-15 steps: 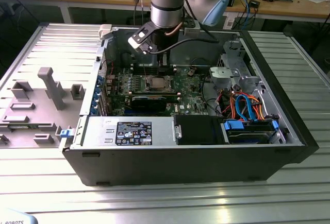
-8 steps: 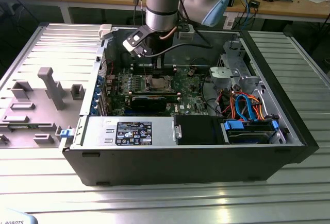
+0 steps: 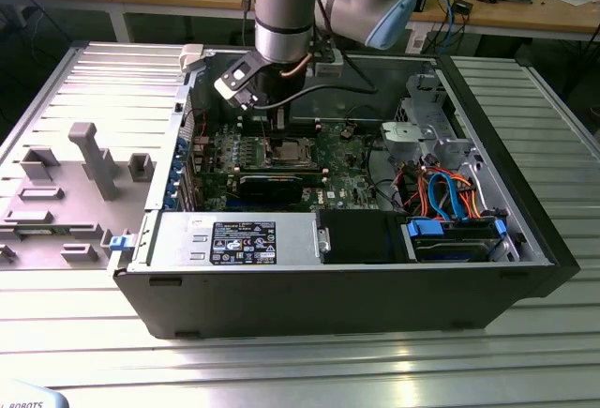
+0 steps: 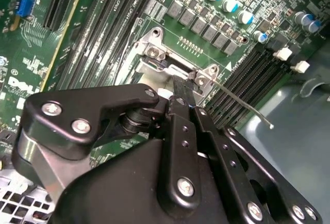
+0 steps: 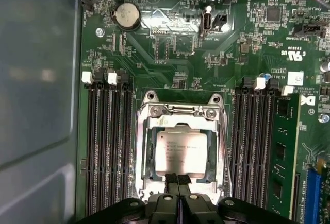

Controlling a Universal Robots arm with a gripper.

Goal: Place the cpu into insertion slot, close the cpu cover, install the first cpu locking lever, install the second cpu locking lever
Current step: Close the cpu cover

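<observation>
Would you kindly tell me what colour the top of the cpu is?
The cpu top is dull silver-grey, best seen in the first wrist view.

In the second wrist view the claw hides most of the insertion slot

motherboard: green, fine pale traces, white print
cpu: dull silver-grey top, faint dark lettering
cpu cover: shiny silver
memory slots: black, white clips
coin cell: silver
gripper: matte black, silver screws
arm: grey metal, pale blue caps
computer case: black
cables: blue and orange
table: grey, ribbed in parallel lines
</observation>
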